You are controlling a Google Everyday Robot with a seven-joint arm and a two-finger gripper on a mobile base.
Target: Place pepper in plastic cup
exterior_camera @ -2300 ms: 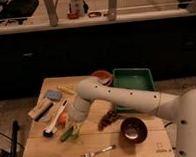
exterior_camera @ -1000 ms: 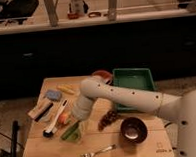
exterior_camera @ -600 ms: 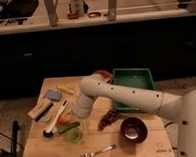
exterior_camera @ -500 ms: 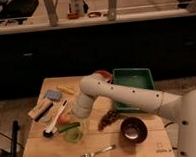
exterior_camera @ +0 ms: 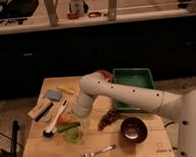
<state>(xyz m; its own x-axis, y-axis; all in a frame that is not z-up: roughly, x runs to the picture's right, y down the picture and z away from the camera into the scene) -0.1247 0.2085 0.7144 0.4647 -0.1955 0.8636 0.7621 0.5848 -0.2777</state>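
The slim dark green pepper lies nearly level at the front left of the wooden table, just above the far rim of the small light green plastic cup. The gripper sits at the end of the white arm, right above the pepper's right end and just behind the cup. Whether it touches the pepper cannot be told. The arm reaches in from the right.
An orange-red fruit and a white-handled brush lie left of the gripper. Dark grapes, a brown bowl and a fork lie to the right and front. A green tray stands behind.
The gripper end has shifted slightly up and right. The pepper has gone from tilted to nearly level, and the green cup now shows in front of it.
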